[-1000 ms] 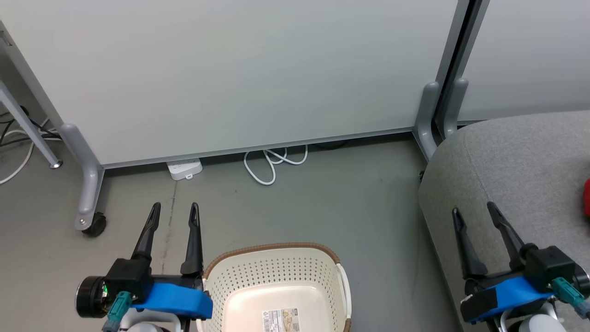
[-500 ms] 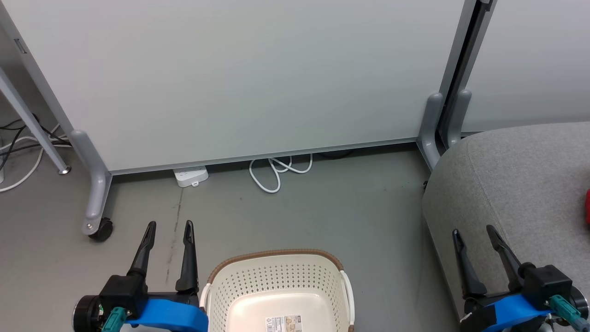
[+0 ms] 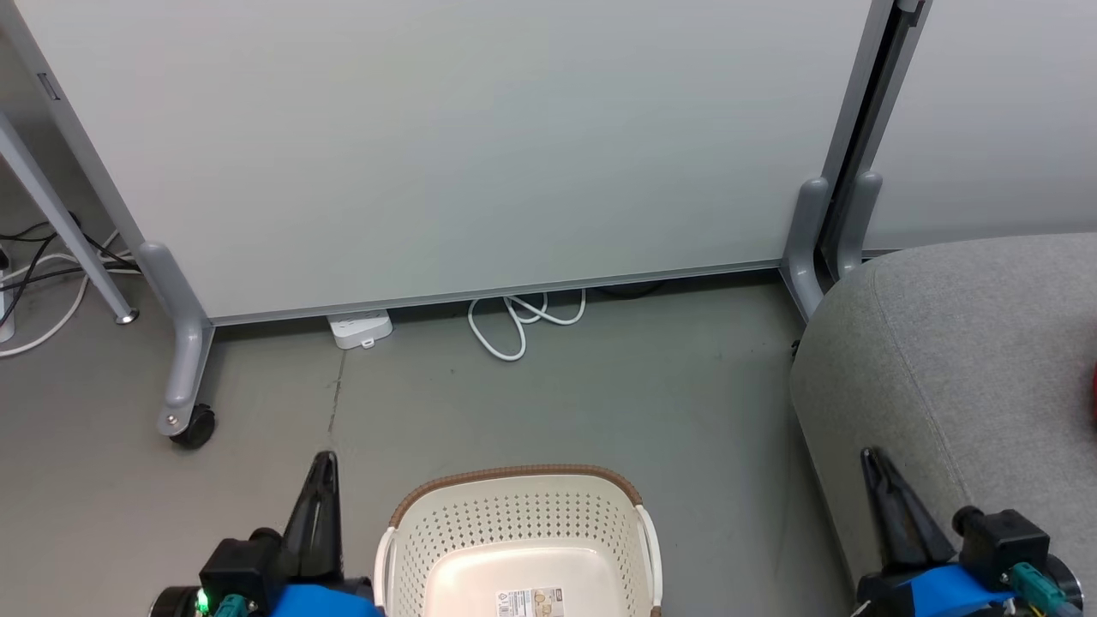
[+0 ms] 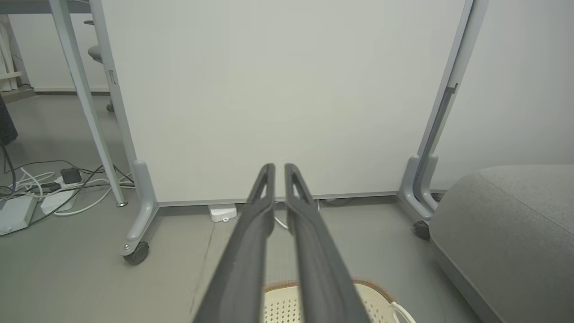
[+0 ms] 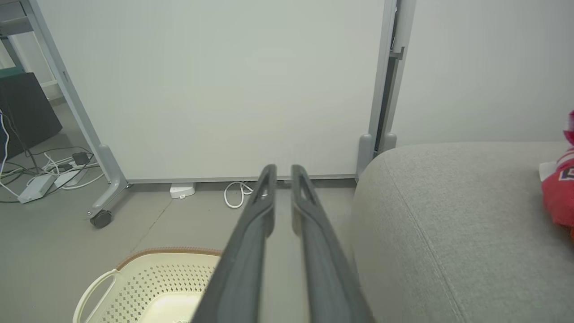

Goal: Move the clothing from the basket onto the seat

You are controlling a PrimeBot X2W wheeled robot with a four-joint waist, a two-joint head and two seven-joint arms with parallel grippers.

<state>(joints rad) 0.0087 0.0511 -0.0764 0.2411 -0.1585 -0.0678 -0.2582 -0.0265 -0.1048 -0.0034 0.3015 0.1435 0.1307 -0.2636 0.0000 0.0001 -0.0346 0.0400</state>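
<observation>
The cream basket (image 3: 514,523) stands on the floor at the bottom middle of the head view, with a printed label on its bare bottom and no garment inside. The grey seat (image 3: 960,343) is at the right. On it, at the far right, lies the red clothing (image 5: 560,188) with white trim, a sliver of which shows at the head view's edge (image 3: 1094,381). My left gripper (image 3: 324,458) is left of the basket, fingers together and holding nothing. My right gripper (image 3: 870,454) hangs beside the seat's front left corner, also shut and holding nothing.
White partition panels on grey castor feet (image 3: 184,377) stand behind the basket. A white power strip (image 3: 360,328) and a looped white cable (image 3: 523,321) lie under the panel's edge. More cables (image 3: 34,257) and a table leg (image 3: 60,223) are at the far left.
Both grippers have gone from open to shut and have sunk toward the bottom edge of the head view. The picture has shifted slightly as the camera moved.
</observation>
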